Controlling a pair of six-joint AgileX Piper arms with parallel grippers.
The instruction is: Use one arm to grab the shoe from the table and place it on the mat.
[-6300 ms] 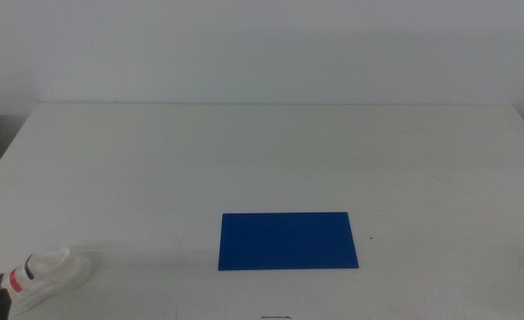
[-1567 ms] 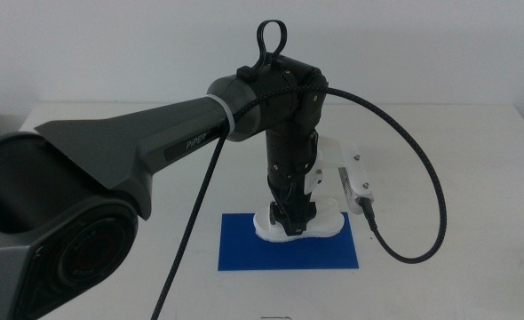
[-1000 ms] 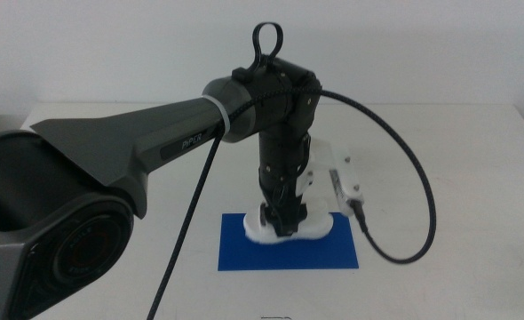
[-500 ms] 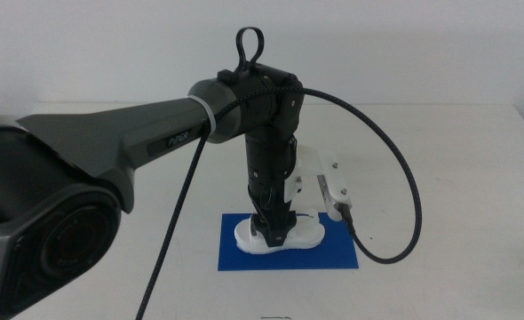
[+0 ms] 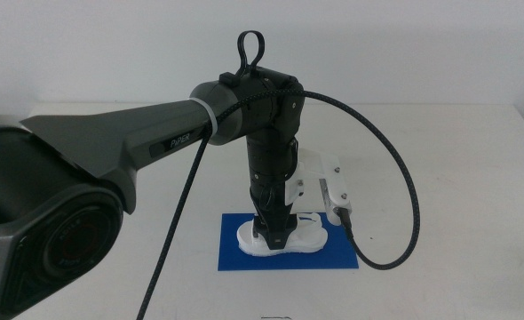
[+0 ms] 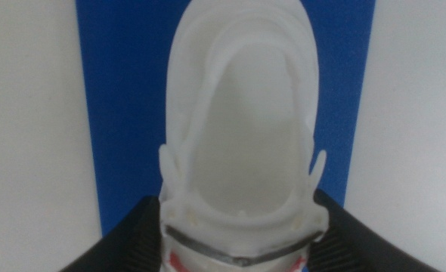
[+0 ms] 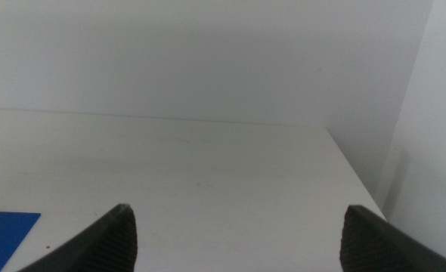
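Left gripper (image 5: 274,233), jaws clamped on the shoe (image 5: 280,238), holds it over the mat's (image 5: 235,258) middle; best released once flat, inside every edge.

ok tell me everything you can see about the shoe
The shoe is small, white and chunky-soled, looking like moulded plastic or foam, with an open top, thin white straps, and a black and red strap at one end. It lies lengthwise over the blue mat, within its edges, sole down. The left gripper comes down from above, its dark jaws shut on the shoe's two sides.
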